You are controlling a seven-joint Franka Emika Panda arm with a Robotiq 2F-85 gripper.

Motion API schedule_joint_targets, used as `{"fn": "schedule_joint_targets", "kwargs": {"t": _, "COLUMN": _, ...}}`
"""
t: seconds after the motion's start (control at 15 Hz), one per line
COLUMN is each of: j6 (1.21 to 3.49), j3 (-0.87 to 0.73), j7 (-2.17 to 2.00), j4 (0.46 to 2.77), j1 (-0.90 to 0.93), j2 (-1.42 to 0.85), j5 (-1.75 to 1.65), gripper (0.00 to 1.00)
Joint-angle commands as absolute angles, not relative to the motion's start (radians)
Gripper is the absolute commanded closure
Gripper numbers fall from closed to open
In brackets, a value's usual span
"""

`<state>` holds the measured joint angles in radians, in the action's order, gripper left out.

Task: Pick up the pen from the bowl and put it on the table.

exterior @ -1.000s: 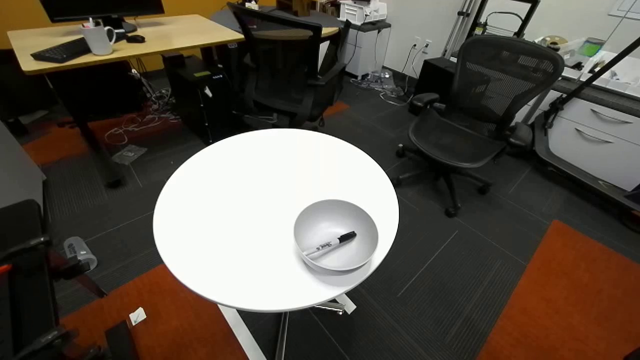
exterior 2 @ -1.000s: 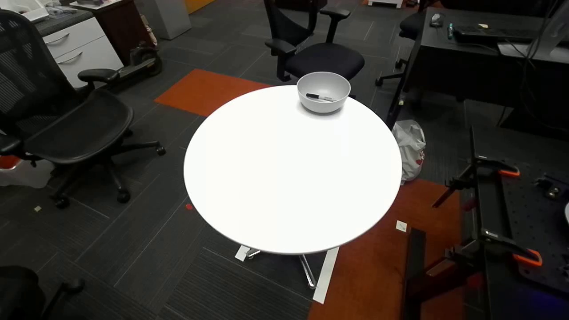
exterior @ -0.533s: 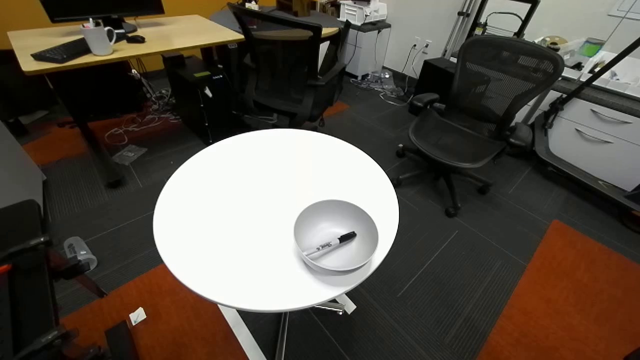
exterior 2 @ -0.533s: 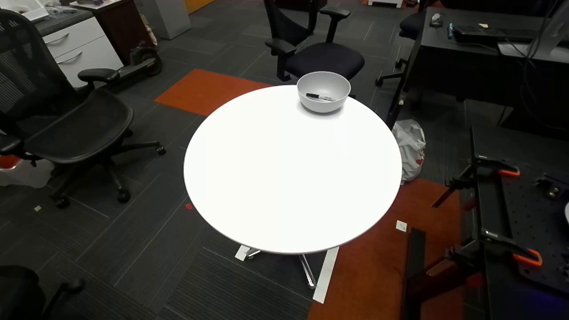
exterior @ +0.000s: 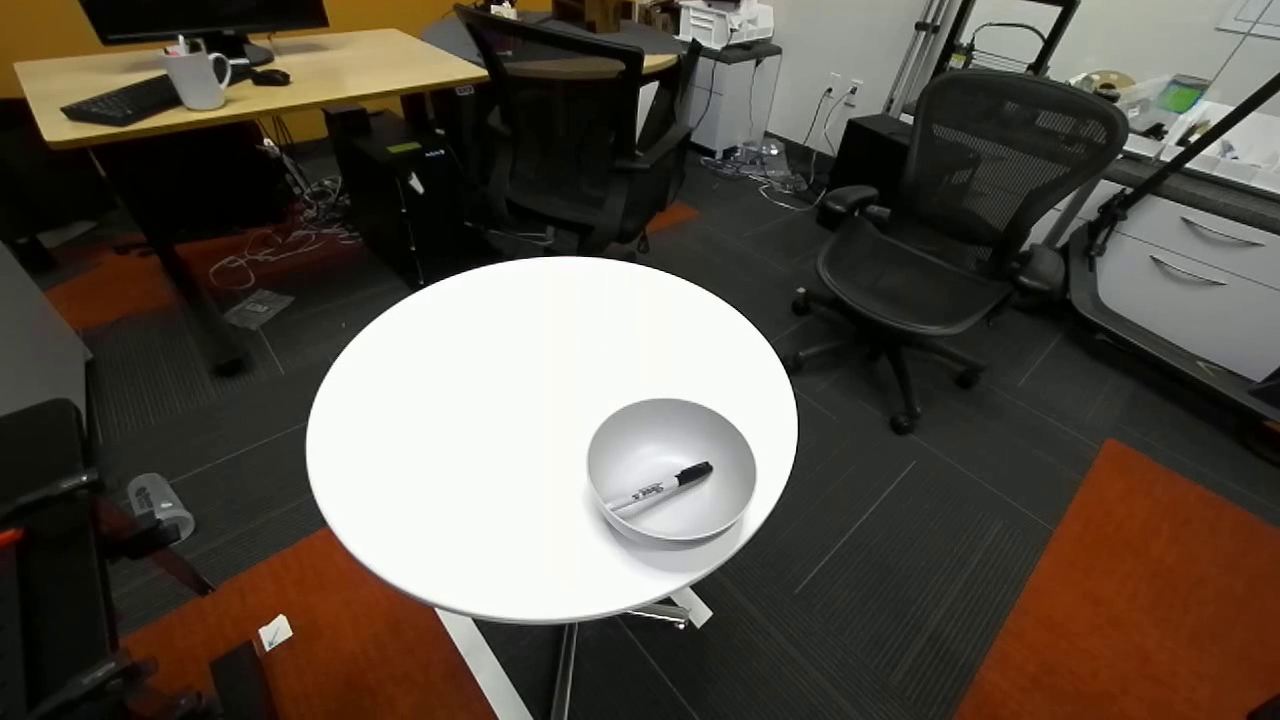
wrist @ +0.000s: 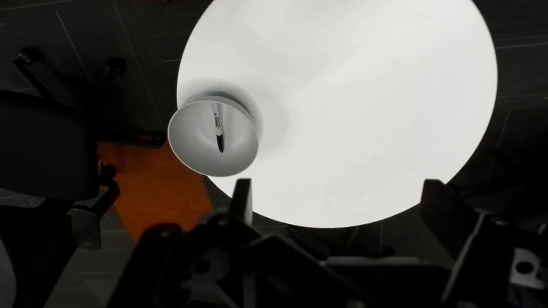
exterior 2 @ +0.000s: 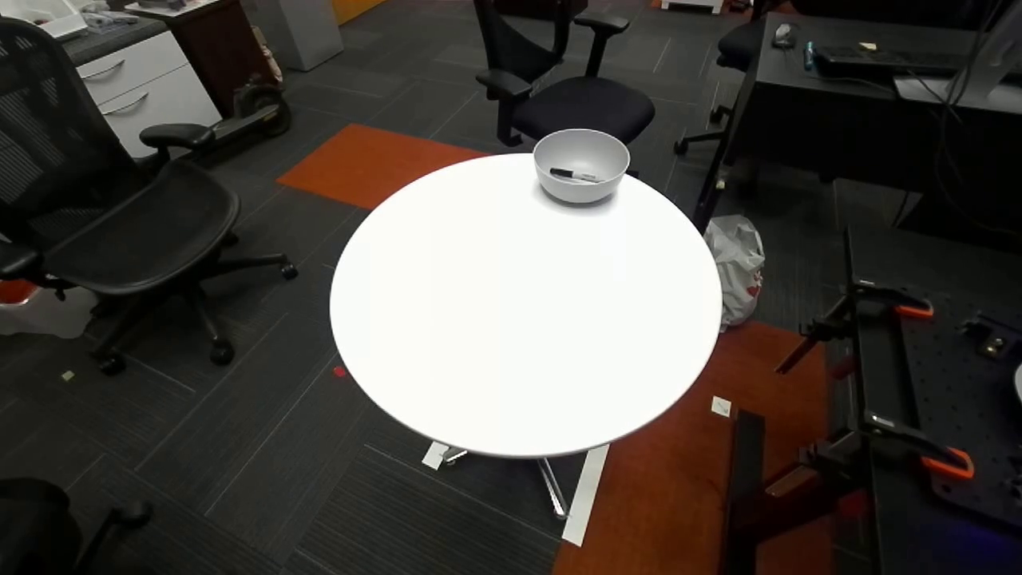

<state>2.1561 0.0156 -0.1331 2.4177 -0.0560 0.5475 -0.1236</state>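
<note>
The pen is a marker with a light grey-white body and a black cap. It lies in the bowl in both exterior views, the pen (exterior: 660, 488) and the pen again (exterior 2: 576, 175), and in the wrist view as the pen (wrist: 218, 124). The round grey-white bowl (exterior: 665, 425) stands upright near the edge of the round white table (exterior: 460, 430). The bowl also shows in an exterior view (exterior 2: 579, 192) and at the left in the wrist view (wrist: 190, 141). My gripper (wrist: 338, 182) is open with nothing between its fingers. The bowl appears beyond its left finger. The gripper is outside both exterior views.
A black mesh chair (exterior: 960, 200) stands beside the table, and another black chair (exterior 2: 583, 104) stands behind the bowl. A wooden desk (exterior: 370, 65) is at the back. A black bench with orange-tipped clamps (exterior 2: 918, 383) stands beside the table.
</note>
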Motion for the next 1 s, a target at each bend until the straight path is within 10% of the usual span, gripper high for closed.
{"fn": "schedule_joint_targets", "kwargs": {"t": 0.0, "j6": 2.281, "j3": -0.003, "j7": -0.122, "j4": 2.363, "j1": -0.104, "j2": 0.380, "j5": -0.189, "gripper": 0.00}}
{"fn": "schedule_joint_targets", "kwargs": {"t": 0.93, "j6": 2.471, "j3": -0.120, "j7": -0.159, "j4": 2.191, "j1": -0.156, "j2": -0.054, "j5": -0.227, "gripper": 0.00}}
